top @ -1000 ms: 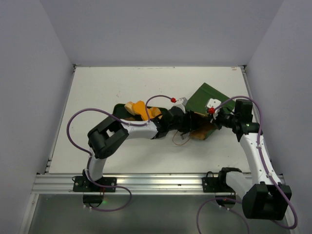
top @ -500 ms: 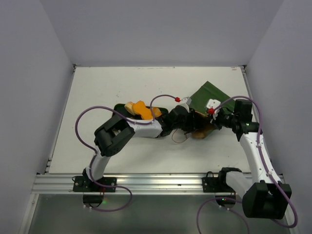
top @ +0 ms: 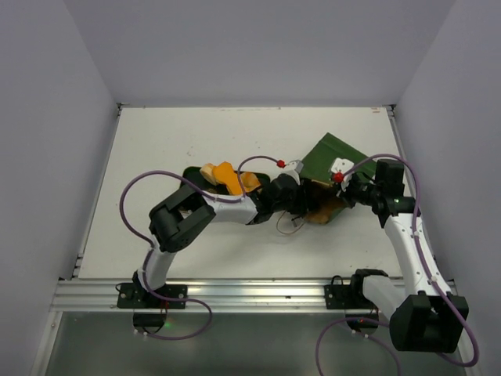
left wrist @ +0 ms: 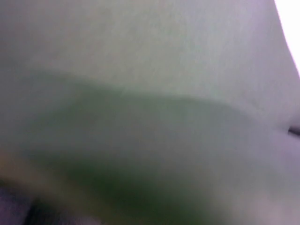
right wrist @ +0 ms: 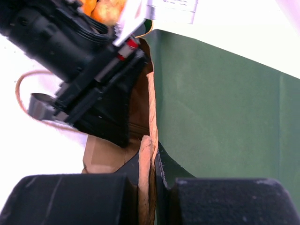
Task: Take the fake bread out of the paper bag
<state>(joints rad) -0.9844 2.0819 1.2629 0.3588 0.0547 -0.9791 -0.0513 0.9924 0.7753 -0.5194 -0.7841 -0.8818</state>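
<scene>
The dark green paper bag (top: 333, 155) lies on its side at the table's right centre, its brown mouth facing left. My left gripper (top: 307, 197) reaches into that mouth and its fingertips are hidden inside. The left wrist view shows only a grey-green blur. My right gripper (right wrist: 152, 187) is shut on the paper bag's (right wrist: 220, 103) rim at the upper side of the mouth. Fake bread (top: 227, 176), orange and tan pieces, lies on a dark tray (top: 190, 171) left of the bag. Any bread inside the bag is hidden.
A loose string handle (top: 290, 223) loops onto the table in front of the bag's mouth. The left arm's body (right wrist: 79, 70) fills the space just left of the bag's opening. Grey walls stand round the white table.
The left arm pushed its gripper toward the bag's mouth, then drew back slightly, and its elbow shifted right. The right gripper and the bag have stayed put.
</scene>
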